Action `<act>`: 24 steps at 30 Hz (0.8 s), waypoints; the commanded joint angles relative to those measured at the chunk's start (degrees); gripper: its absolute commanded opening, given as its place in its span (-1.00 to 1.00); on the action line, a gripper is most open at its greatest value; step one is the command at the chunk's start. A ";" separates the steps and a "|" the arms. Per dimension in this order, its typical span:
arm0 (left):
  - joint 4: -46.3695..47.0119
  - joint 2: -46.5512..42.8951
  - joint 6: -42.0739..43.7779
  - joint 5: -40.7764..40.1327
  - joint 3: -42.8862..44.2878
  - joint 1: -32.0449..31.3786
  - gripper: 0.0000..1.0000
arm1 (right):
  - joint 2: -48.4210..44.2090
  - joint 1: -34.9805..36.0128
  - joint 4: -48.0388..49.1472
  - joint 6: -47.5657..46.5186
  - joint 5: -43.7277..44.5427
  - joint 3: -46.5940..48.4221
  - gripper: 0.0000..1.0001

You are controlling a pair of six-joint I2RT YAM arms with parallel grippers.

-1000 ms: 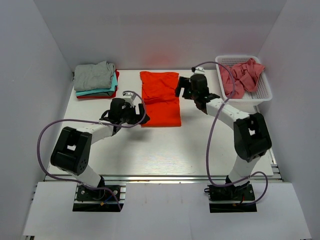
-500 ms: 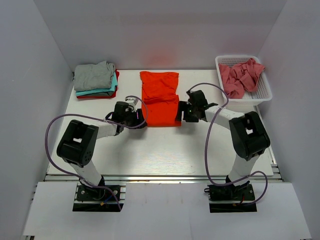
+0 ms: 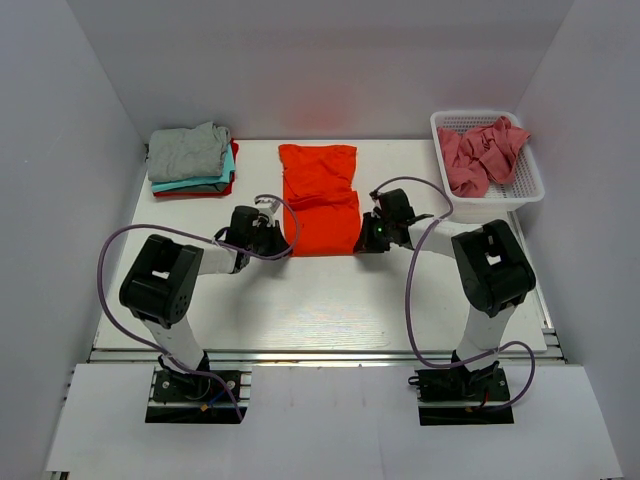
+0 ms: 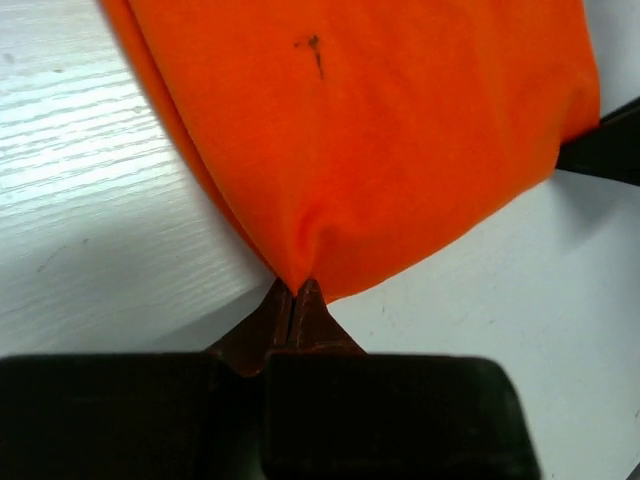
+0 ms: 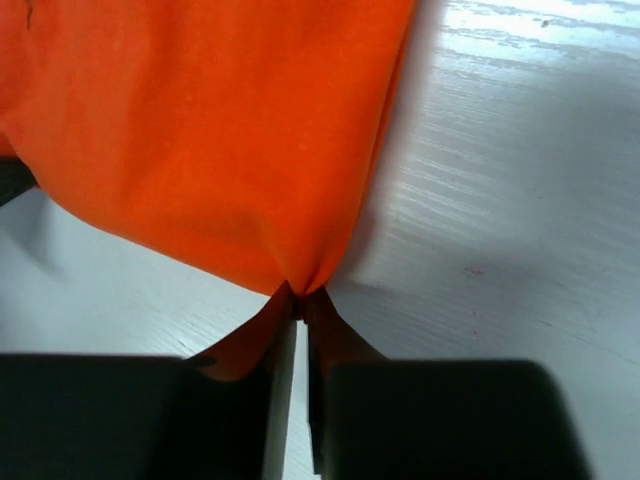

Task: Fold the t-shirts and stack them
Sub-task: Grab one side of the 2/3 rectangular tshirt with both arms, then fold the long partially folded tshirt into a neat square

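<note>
A bright orange-red t-shirt point(image 3: 320, 200) lies folded lengthwise in the middle of the table. My left gripper point(image 3: 281, 243) is shut on its near left corner point(image 4: 300, 262), the cloth puckered at the tips. At the near right corner point(image 5: 300, 270), my right gripper point(image 3: 362, 240) pinches the cloth between its fingertips. A folded stack with a grey t-shirt point(image 3: 188, 150) on top, teal point(image 3: 215, 183) and red point(image 3: 190, 192) beneath, sits at the far left. Dusty pink t-shirts point(image 3: 482, 150) are bunched in the basket.
A white plastic mesh basket point(image 3: 525, 192) stands at the far right corner of the table. White walls close in the left, back and right sides. Purple cables loop over both arms.
Both grippers have come down to the near corners of the orange-red t-shirt and closed on them. The right arm swung from the far side toward the near right corner.
</note>
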 commanded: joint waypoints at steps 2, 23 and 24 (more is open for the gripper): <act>-2.77 -2.74 -0.70 5.18 -0.18 -0.36 -1.00 | -2.30 0.47 1.61 -0.82 -1.60 -1.76 -0.93; -43.65 -42.56 -4.48 15.31 7.02 -1.41 -1.00 | -39.49 0.92 -29.86 -11.98 -13.73 1.12 -1.00; -44.43 -42.57 -4.49 13.47 7.72 -1.41 -1.00 | -38.79 0.57 -29.86 -12.33 -13.38 1.66 -1.00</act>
